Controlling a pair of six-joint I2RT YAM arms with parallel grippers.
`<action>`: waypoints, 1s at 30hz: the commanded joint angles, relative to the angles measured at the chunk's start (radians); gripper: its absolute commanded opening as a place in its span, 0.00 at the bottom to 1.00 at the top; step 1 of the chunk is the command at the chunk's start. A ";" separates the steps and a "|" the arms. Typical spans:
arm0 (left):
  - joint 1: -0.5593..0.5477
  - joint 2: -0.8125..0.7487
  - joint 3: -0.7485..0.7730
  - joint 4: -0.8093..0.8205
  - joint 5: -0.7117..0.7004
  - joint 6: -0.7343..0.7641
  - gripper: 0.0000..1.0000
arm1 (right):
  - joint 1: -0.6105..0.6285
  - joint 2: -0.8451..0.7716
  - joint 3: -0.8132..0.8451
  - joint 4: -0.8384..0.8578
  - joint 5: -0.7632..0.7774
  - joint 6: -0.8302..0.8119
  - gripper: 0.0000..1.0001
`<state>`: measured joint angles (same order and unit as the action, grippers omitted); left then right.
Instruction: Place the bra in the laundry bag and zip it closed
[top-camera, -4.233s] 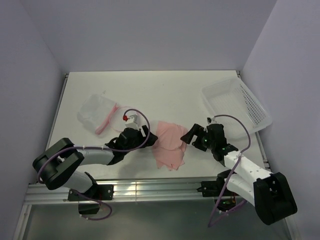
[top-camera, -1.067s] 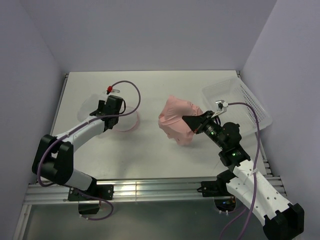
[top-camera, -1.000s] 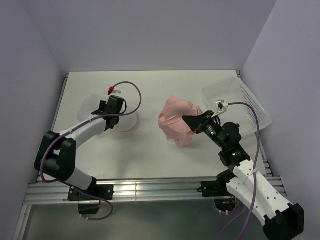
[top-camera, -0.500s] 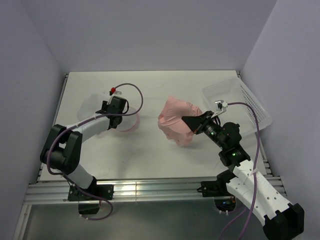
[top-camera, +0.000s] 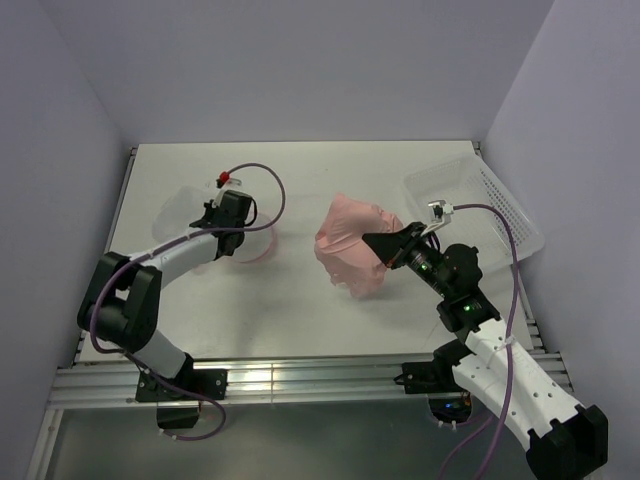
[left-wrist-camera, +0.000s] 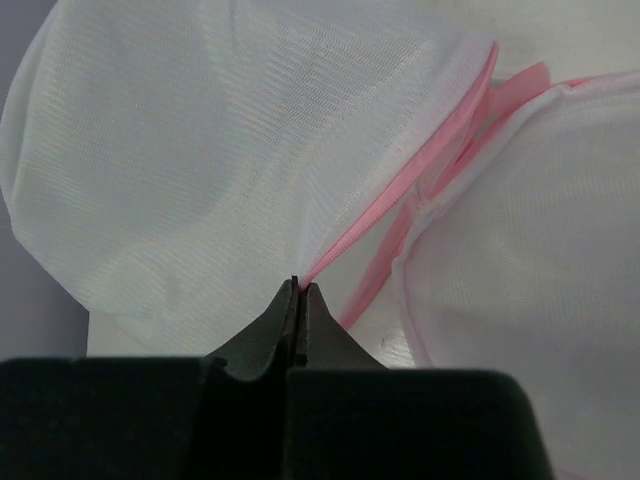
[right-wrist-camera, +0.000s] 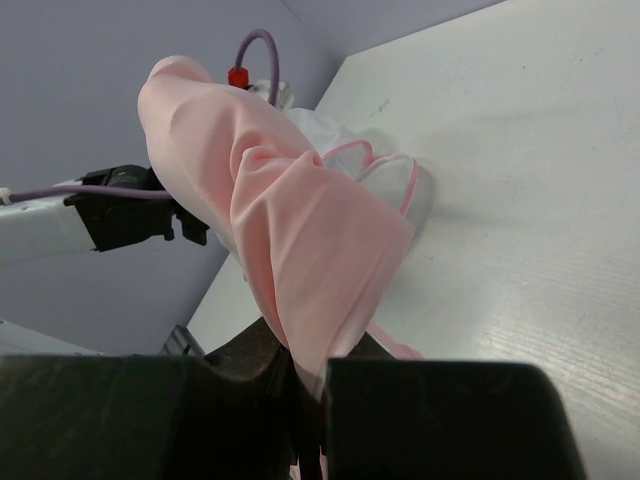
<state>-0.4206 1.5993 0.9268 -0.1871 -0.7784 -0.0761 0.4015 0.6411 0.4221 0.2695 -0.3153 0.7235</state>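
Left wrist view: the left pincer (left-wrist-camera: 299, 286) has just snapped shut on the pink zip edge (left-wrist-camera: 400, 215) of the round white mesh laundry bag (left-wrist-camera: 200, 150) on the surface (top-camera: 300, 300). The right pincer (top-camera: 372, 242) still grips the soft pink bra (top-camera: 345, 245) in the air nearby, so I think the bag can be pulled open next.

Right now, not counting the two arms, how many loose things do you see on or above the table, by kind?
pink bra: 1
mesh laundry bag: 1
white plastic basket: 1
Total: 3
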 joint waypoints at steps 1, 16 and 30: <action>-0.014 -0.084 0.046 -0.021 0.042 -0.054 0.00 | 0.007 0.000 0.012 0.059 -0.008 -0.006 0.00; -0.020 -0.397 0.023 0.046 0.572 -0.618 0.00 | 0.051 0.037 0.128 0.105 0.194 0.157 0.00; -0.069 -0.506 -0.236 0.429 0.706 -0.990 0.00 | 0.309 0.299 0.204 0.490 0.571 0.234 0.00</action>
<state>-0.4862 1.1362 0.7071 0.0895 -0.1093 -0.9451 0.6731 0.9104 0.5983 0.5751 0.1272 0.9501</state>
